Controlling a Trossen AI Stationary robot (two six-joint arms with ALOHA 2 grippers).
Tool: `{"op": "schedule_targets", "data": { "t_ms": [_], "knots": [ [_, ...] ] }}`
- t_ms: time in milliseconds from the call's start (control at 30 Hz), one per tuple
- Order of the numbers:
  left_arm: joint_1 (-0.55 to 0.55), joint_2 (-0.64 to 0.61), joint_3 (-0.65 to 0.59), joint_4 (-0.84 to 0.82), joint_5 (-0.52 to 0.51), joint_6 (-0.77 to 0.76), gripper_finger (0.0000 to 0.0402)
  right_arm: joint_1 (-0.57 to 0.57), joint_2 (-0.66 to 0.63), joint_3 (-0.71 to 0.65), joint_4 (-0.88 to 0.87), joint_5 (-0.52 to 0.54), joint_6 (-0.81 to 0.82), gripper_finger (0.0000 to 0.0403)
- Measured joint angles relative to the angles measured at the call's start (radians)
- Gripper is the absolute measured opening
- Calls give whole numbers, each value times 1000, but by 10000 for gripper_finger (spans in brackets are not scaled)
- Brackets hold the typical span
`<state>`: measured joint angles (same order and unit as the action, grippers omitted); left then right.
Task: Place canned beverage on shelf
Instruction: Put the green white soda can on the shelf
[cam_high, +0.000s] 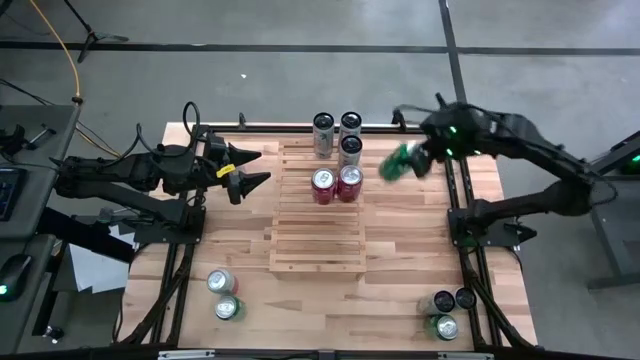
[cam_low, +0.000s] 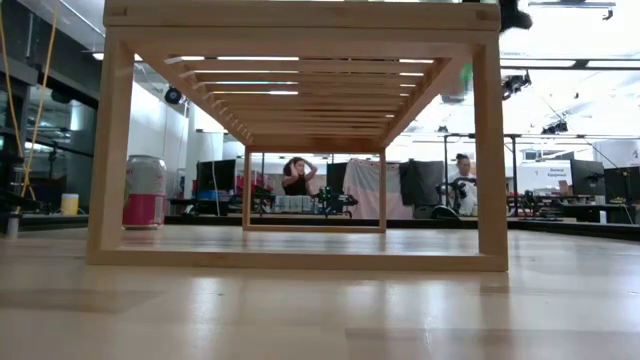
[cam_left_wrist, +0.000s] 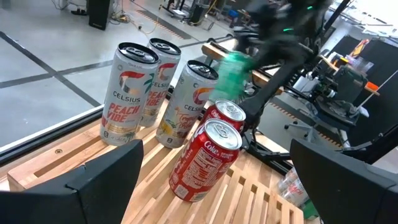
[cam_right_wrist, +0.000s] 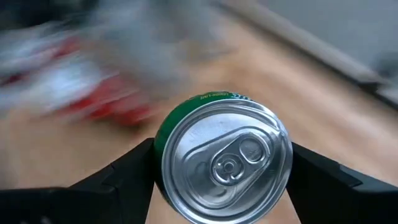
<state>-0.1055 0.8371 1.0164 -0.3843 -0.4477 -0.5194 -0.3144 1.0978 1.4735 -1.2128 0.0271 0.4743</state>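
Note:
The pale slatted shelf (cam_high: 318, 215) stands mid-table. At its far end stand three tall silver cans (cam_high: 350, 150) and two red cola cans (cam_high: 336, 185), also seen in the left wrist view (cam_left_wrist: 208, 155). My right gripper (cam_high: 412, 160) is shut on a green can (cam_high: 397, 164), in the air just right of the shelf's far end. The can's silver top (cam_right_wrist: 227, 158) faces the wrist camera. My left gripper (cam_high: 255, 167) is open and empty, left of the red cans, pointing at them (cam_left_wrist: 217, 186). My right gripper pinches the green can's side wall (cam_right_wrist: 163, 163) between its two fingers (cam_right_wrist: 127, 174), one on each side, just below the top rim. The can is lifted clear of table and shelf. It looks tilted in the high view.
Two cans (cam_high: 224, 294) lie near the front left corner and three (cam_high: 445, 310) stand at the front right. Black frame rails (cam_high: 470, 250) run along both table sides. The shelf's near half (cam_high: 316, 250) is bare slats. In the low view a pink can (cam_low: 146, 190) stands left of the shelf frame.

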Motion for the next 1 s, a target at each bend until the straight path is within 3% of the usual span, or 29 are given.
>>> {"op": "schedule_targets", "data": {
  "t_ms": [200, 333, 567, 733, 1000],
  "knots": [
    [0, 0, 0, 0, 0, 0, 397, 438, 149, 240, -108, -44, 67, 282],
    [0, 0, 0, 0, 0, -1, 397, 603, 321, 399, -159, 37, 37, 282],
    [0, 0, 0, 0, 0, -2, 397, 636, 594, 675, -316, 314, -50, 282],
    [0, 0, 0, 0, 0, -1, 397, 613, 698, 767, -342, 313, -40, 282],
    [0, 0, 0, 0, 0, -1, 397, 579, 773, 769, -354, 346, 39, 282]
  ]
}}
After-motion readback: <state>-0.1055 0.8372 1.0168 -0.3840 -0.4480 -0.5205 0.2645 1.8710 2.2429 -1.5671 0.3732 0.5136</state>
